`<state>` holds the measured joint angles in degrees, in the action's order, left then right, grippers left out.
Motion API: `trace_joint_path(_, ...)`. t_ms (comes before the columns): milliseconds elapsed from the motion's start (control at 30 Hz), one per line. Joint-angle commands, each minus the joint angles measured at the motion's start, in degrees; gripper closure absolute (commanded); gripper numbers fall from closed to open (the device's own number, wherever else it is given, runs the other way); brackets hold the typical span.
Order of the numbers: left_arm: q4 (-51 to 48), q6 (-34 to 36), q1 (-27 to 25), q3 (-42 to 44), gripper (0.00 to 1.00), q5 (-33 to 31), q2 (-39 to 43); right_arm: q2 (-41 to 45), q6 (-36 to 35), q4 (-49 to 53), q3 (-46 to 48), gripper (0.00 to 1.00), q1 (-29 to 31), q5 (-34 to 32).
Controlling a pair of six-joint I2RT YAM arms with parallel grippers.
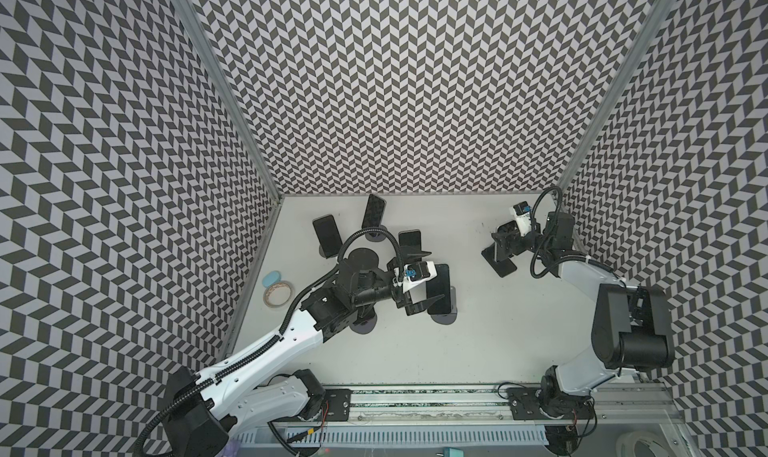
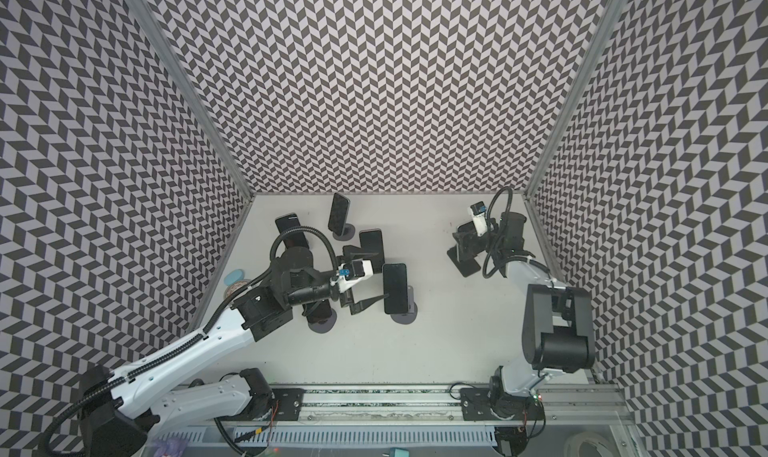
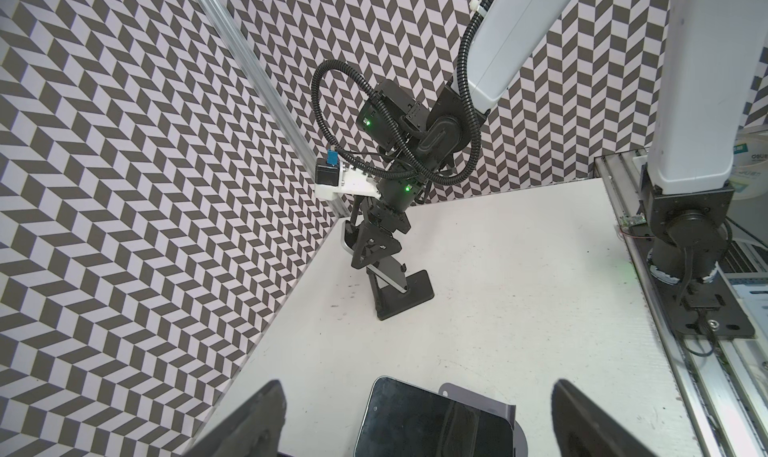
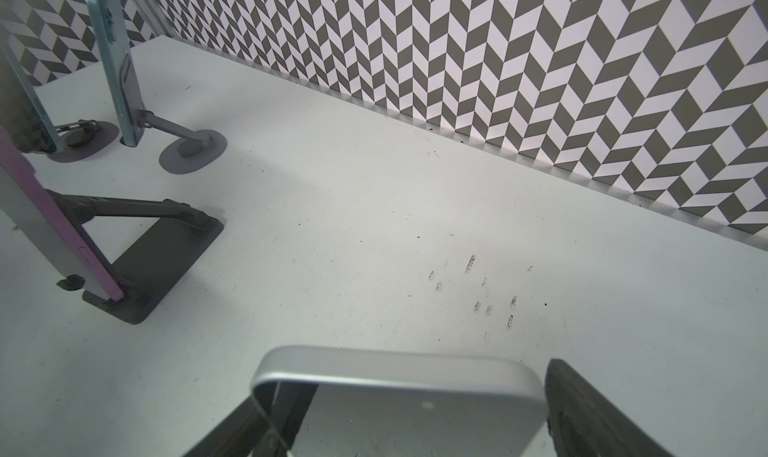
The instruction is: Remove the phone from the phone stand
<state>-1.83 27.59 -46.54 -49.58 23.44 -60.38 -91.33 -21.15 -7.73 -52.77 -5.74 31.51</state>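
A silver phone (image 4: 395, 369) leans on a black phone stand (image 1: 500, 264) at the back right. My right gripper (image 4: 403, 409) reaches down over its upper end with a finger against each long edge, shut on it. From the left wrist view the phone's lower end (image 3: 388, 278) rests on the stand's base (image 3: 409, 299). Left of the middle, a black phone (image 1: 442, 293) sits on a grey round-based stand (image 1: 444, 318). My left gripper (image 1: 434, 277) is open around its top, and both fingers (image 3: 266, 417) stand clear of the black phone's (image 3: 432, 426) edges.
Three more phones on stands crowd the back left (image 1: 326, 237), (image 1: 372, 212), (image 1: 409, 243). A tape roll (image 1: 277, 296) and a blue disc (image 1: 272, 278) lie by the left wall. Patterned walls close three sides; the arms' rail (image 1: 415, 396) runs along the front.
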Motion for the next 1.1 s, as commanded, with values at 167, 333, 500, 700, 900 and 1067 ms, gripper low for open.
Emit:
trace_joint_path(167,-0.89,1.67,-0.48,-1.22,0.0,0.17,0.06,-1.08,-0.97,-0.29,-1.58,0.15,0.22,1.26)
trace_joint_path(333,-0.86,2.11,-0.48,-1.22,0.0,0.14,-0.08,-0.87,-1.18,0.07,-1.63,0.19,0.2,1.36)
trace_joint_path(500,-0.8,2.11,-0.48,-1.13,0.0,0.2,-0.09,-0.7,-1.46,0.8,-1.77,0.22,0.2,1.6)
trace_joint_path(700,-0.56,2.55,-0.48,-1.04,0.0,0.22,-0.09,-0.29,-1.31,1.39,-1.81,0.26,0.24,1.75)
trace_joint_path(900,-0.48,3.19,-0.49,-0.87,0.0,0.03,0.09,0.17,-1.27,1.1,-1.67,0.28,0.2,1.62)
trace_joint_path(1067,-0.2,3.52,-0.54,-0.58,0.0,0.03,0.2,0.52,-1.28,1.3,-1.89,0.29,0.22,1.6)
